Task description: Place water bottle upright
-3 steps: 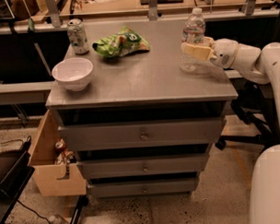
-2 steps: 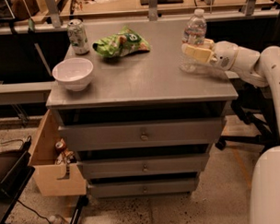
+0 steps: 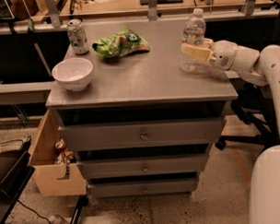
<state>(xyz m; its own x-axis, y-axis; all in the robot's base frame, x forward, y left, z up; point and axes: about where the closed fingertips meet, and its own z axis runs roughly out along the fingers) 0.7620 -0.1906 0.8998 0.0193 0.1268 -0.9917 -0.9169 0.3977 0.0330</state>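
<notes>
The water bottle (image 3: 194, 30), clear plastic with a white cap, stands upright near the right edge of the grey cabinet top (image 3: 143, 81). My gripper (image 3: 193, 48) reaches in from the right, level with the bottle's lower half. One cream finger lies across the bottle's front and the other sits behind it on the right, and the gripper is opening around the bottle. The bottle's base rests on the top or just above it; I cannot tell which.
A green-white soda can (image 3: 77, 36) stands at the back left, a green snack bag (image 3: 120, 42) lies at the back middle, and a white bowl (image 3: 73, 73) sits front left. A cardboard box (image 3: 49, 163) hangs beside the drawers at left. A chair base (image 3: 244, 128) is on the right.
</notes>
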